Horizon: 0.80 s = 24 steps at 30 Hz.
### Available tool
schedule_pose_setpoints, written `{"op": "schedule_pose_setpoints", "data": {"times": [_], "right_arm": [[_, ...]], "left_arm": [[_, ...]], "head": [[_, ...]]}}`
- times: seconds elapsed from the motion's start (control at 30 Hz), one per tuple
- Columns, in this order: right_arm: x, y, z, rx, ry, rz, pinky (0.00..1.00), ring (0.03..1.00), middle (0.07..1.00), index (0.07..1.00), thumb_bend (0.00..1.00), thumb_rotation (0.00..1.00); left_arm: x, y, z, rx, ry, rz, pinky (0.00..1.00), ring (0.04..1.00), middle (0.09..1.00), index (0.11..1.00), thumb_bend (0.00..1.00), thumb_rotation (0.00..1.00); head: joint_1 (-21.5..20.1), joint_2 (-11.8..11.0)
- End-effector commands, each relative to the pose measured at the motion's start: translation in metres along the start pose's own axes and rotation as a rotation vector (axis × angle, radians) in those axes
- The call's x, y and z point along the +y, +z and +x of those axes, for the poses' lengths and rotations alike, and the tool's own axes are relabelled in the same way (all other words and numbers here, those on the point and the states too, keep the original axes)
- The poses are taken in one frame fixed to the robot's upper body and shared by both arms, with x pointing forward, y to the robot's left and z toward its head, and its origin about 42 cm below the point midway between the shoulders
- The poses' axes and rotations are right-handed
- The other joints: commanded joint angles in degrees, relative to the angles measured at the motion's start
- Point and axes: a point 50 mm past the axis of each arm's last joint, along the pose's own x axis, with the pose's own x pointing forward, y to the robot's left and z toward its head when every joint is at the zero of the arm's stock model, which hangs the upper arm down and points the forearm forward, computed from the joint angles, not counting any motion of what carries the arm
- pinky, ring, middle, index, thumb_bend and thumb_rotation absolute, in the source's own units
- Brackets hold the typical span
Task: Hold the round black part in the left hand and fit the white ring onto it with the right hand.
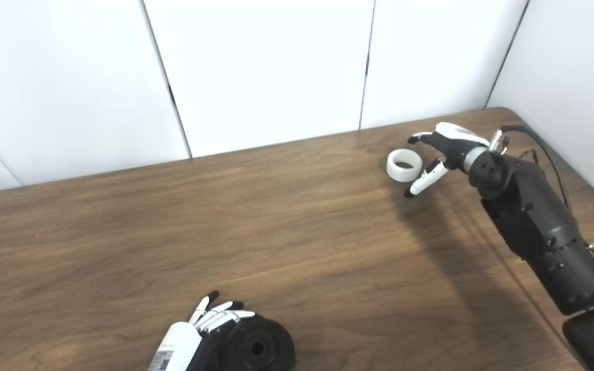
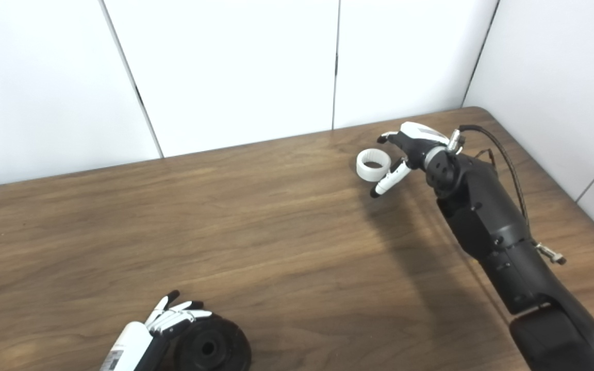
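The round black part [image 1: 258, 348], a wheel-like disc with a centre hole, lies at the table's near edge. My left hand [image 1: 209, 322] rests against its left side with fingers stretched over its top edge, not closed around it. The white ring [image 1: 404, 165] lies flat on the table at the far right. My right hand [image 1: 439, 154] is open just right of the ring, thumb [image 1: 423, 180] at the ring's near side and fingers [image 1: 421, 137] at its far side; I cannot tell if they touch it.
The brown wooden table [image 1: 276, 232] ends at white wall panels at the back and right. Its rounded far right corner [image 1: 506, 111] is close behind my right hand. A cable [image 1: 547, 149] loops off the right wrist.
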Motion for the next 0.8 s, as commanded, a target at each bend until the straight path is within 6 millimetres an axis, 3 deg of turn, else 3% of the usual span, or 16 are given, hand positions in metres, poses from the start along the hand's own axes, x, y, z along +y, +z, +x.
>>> {"op": "schedule_pose_setpoints", "data": {"times": [0.0,0.37,0.77], "right_arm": [[-0.032,0.008,0.001,-0.022,-0.101,-0.028,0.96,0.991,0.949,0.878,0.87,0.23],[-0.021,0.002,0.015,0.001,-0.109,-0.061,0.95,0.966,0.925,0.853,0.85,0.25],[-0.02,0.007,0.025,-0.011,-0.127,-0.058,0.97,0.963,0.918,0.843,0.83,0.23]], "left_arm": [[-0.012,-0.015,-0.015,0.084,-0.057,-0.009,1.0,0.847,0.749,0.483,0.53,0.06],[-0.015,-0.012,-0.015,0.079,-0.048,-0.019,1.0,0.842,0.748,0.483,0.53,0.06],[-0.013,-0.011,-0.016,0.082,-0.05,-0.038,1.0,0.859,0.757,0.484,0.53,0.06]], "head": [[0.6,0.0],[2.0,-0.6],[2.5,-0.2]]}}
